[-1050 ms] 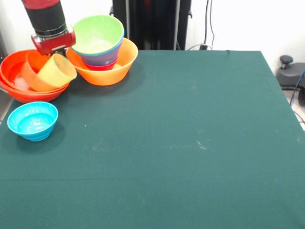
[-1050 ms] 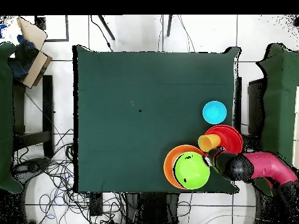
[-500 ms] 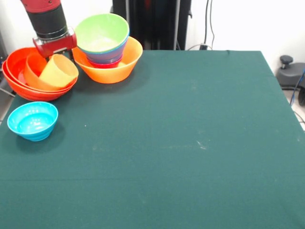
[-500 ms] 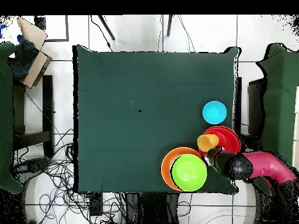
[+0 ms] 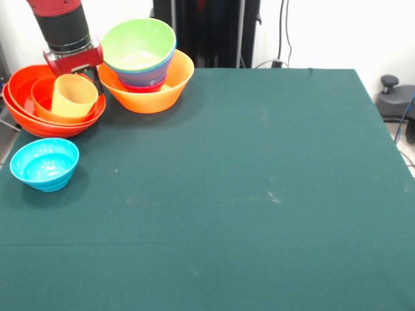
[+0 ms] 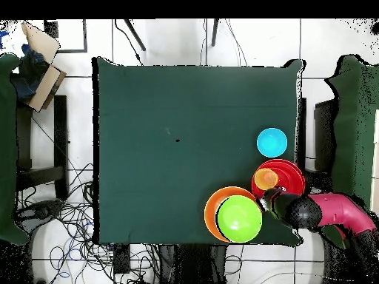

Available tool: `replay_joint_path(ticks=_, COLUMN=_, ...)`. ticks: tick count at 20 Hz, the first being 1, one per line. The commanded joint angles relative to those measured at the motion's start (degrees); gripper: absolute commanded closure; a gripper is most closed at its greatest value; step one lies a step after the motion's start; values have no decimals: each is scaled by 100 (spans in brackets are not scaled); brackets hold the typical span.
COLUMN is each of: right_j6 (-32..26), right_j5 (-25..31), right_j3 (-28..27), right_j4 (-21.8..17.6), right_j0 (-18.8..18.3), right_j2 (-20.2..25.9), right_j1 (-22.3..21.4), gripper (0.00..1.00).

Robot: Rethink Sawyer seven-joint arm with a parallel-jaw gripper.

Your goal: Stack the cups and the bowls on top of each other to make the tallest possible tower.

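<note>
A pale-yellow cup (image 5: 73,97) stands upright inside a small orange bowl (image 5: 40,97), which is nested in a wide red-orange bowl (image 5: 23,116) at the table's left edge. My gripper (image 5: 73,66) hangs directly over the cup's far rim, and the cup hides whether it is open. To the right stands the tower: a large light-orange bowl (image 5: 152,94) holding red and blue bowls, with a lime green bowl (image 5: 137,42) on top. A cyan bowl (image 5: 44,163) sits alone nearer the front. The overhead view shows the cup (image 6: 266,178), red bowl (image 6: 294,173), tower (image 6: 213,216), cyan bowl (image 6: 272,140) and gripper (image 6: 269,196).
The red-orange bowl slightly overhangs the table's edge (image 5: 10,146). The green tablecloth (image 5: 259,194) stretches bare to the right and front. A black stand (image 5: 207,32) rises behind the table, and cables lie on the floor (image 6: 66,222).
The cup has gone from leaning sideways to standing upright in the small orange bowl. The red-orange bowl has settled flatter. The tower shifted slightly away from the gripper.
</note>
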Motion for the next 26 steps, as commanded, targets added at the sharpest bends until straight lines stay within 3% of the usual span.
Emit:
replay_joint_path(ticks=1, right_j6=-1379, right_j5=-93, right_j3=-317, right_j4=-187, right_j0=131, right_j2=-250, right_j1=374, gripper=0)
replay_joint_path(ticks=5, right_j6=-1253, right_j5=-325, right_j3=-400, right_j4=-247, right_j0=97, right_j2=-213, right_j1=468, gripper=0)
replay_joint_path(ticks=6, right_j6=-1233, right_j5=-363, right_j3=-401, right_j4=-263, right_j0=87, right_j2=-203, right_j1=471, gripper=100)
replay_joint_path(ticks=9, right_j6=-1140, right_j5=-416, right_j3=-416, right_j4=-370, right_j0=119, right_j2=-259, right_j1=431, gripper=100)
replay_joint_path(ticks=17, right_j6=-1050, right_j5=-652, right_j3=-317, right_j4=-105, right_j0=-62, right_j2=-133, right_j1=472, gripper=100)
replay_joint_path(ticks=20, right_j6=-921, right_j5=-566, right_j3=165, right_j4=195, right_j0=-238, right_j2=62, right_j1=-131, gripper=100)
replay_joint_path(ticks=23, right_j6=-856, right_j5=-290, right_j3=856, right_j4=834, right_j0=-510, right_j2=489, right_j1=-1066, gripper=100)
replay_joint_path(ticks=26, right_j6=-830, right_j5=-97, right_j3=1134, right_j4=1276, right_j0=-614, right_j2=811, right_j1=-1566, gripper=100)
